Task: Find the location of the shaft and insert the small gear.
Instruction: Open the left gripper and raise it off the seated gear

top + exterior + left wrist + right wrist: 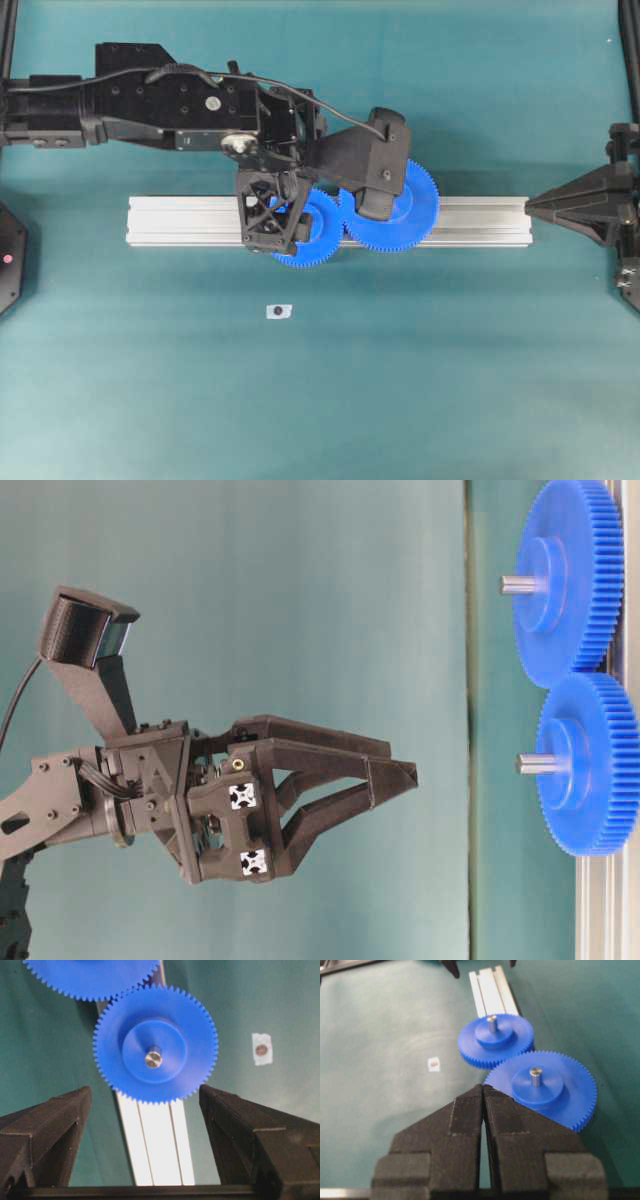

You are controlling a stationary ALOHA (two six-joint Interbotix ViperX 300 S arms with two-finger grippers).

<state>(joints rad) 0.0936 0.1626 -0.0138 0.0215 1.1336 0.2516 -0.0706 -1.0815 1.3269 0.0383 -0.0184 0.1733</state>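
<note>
Small gear (155, 1044) already sits on its shaft (153, 1057) on the rail (480, 222), meshed with the big gear (542, 1090). Your left gripper (145, 1105) hangs spread above it, empty; right gripper (483, 1091) pressed together. Only retreat looks left.

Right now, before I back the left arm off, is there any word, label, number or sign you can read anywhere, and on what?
None readable.
White tag on the mat: a dark round mark, no letters visible.
Two small black-and-white square patterns on the left gripper's body: a pattern, not text.
Small gear, larger gear, aluminium rail: no print visible.
</note>
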